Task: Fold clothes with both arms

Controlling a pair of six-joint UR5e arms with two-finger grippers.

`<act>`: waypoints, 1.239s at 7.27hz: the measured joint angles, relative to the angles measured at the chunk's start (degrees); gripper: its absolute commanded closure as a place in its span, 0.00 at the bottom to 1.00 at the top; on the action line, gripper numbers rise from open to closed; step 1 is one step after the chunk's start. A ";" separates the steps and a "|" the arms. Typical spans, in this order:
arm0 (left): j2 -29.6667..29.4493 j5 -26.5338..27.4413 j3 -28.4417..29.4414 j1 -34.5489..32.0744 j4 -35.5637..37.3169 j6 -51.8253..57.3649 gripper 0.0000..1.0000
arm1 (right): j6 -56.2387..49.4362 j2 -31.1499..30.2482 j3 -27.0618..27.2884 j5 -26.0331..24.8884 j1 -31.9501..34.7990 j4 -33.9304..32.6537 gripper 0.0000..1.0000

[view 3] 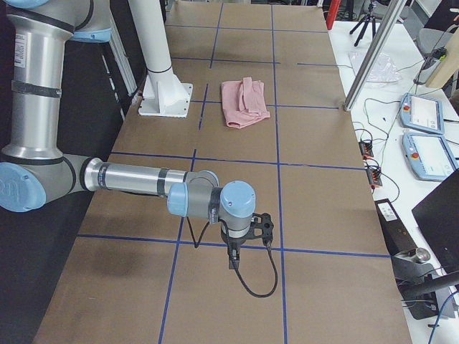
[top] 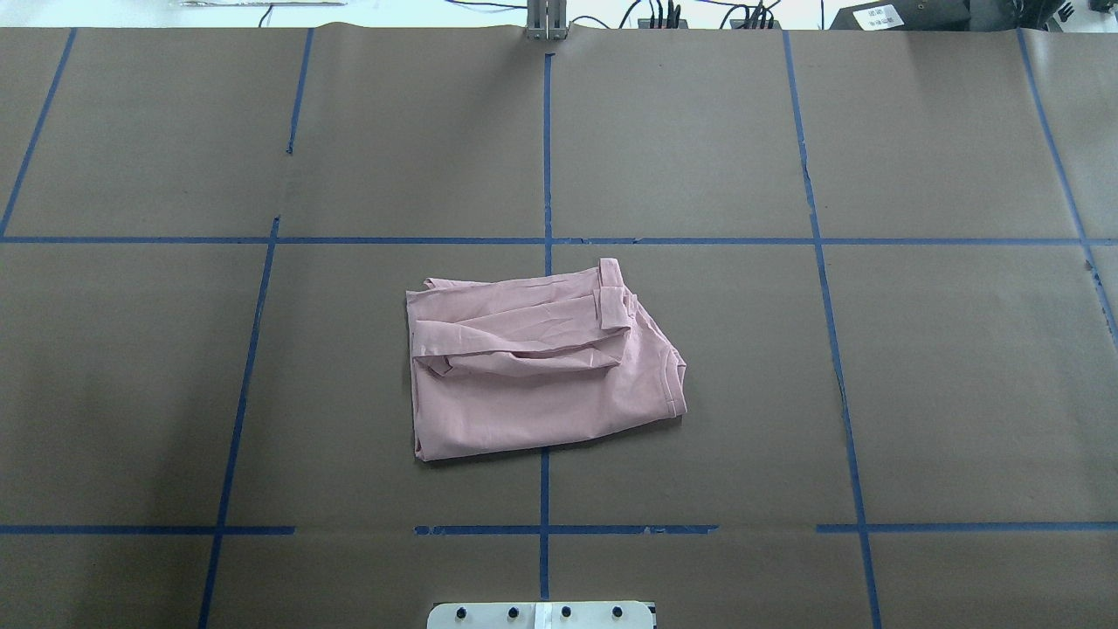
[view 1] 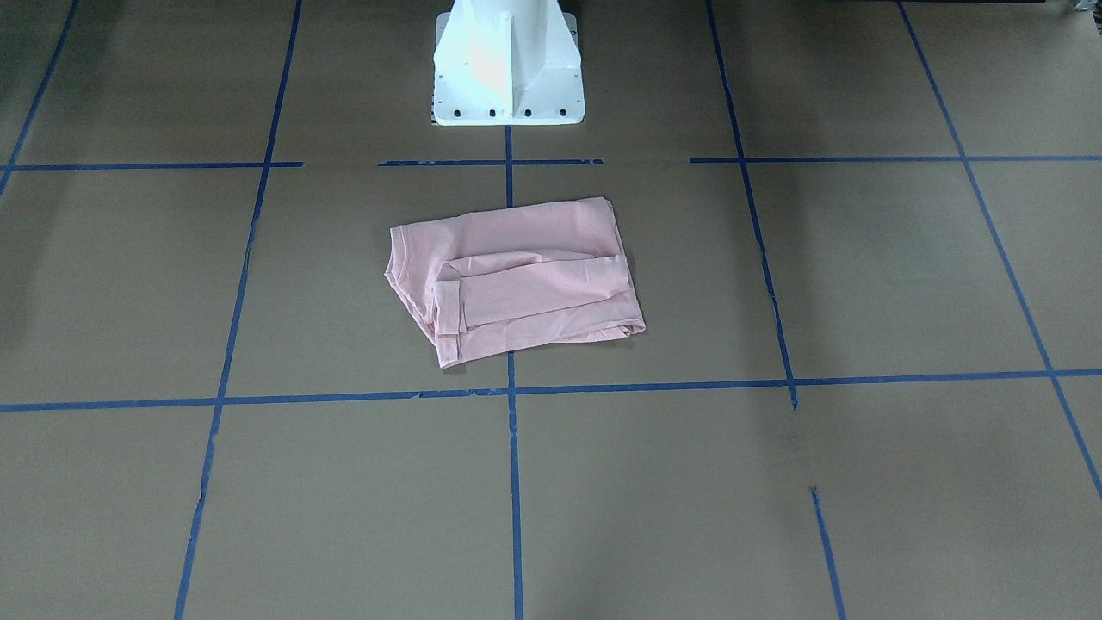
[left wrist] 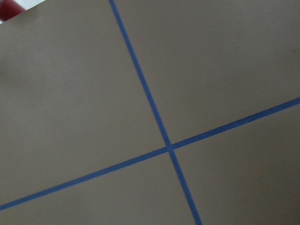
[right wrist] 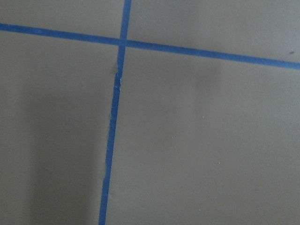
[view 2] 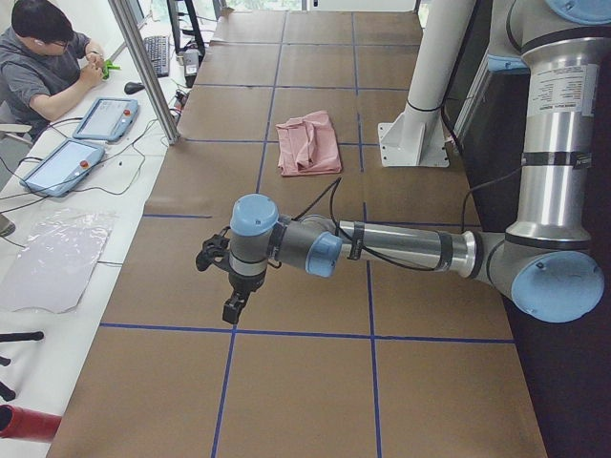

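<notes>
The pale pink T-shirt [view 1: 516,284] lies folded into a rough rectangle at the table's middle, near the white pedestal; it also shows in the overhead view [top: 533,367] and both side views [view 2: 307,143] [view 3: 244,102]. A sleeve lies folded across its top. No print shows. My left gripper [view 2: 232,307] hangs over bare table far from the shirt, seen only in the exterior left view; I cannot tell if it is open or shut. My right gripper [view 3: 233,256] hangs at the opposite end, seen only in the exterior right view; I cannot tell its state. Both wrist views show paper and tape, the left one also a red object at its top left corner.
The table [top: 786,393] is covered in brown paper with a blue tape grid. The white pedestal [view 1: 508,69] stands behind the shirt. An operator [view 2: 48,57] sits beside the table with tablets [view 2: 105,116]. A metal post [view 2: 143,67] stands at the table's far edge.
</notes>
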 measured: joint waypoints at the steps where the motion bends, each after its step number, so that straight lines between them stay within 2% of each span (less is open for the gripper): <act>1: 0.58 -3.75 0.33 -1.69 3.15 0.60 0.00 | 0.22 0.10 0.34 0.47 0.44 -0.22 0.00; 3: 1.53 -7.60 0.59 -3.15 7.29 4.68 0.00 | 2.30 1.00 0.76 1.12 0.51 -0.29 0.00; 9: 2.67 -8.12 0.41 -3.20 7.58 6.92 0.00 | 4.16 1.19 0.79 1.47 0.42 0.22 0.00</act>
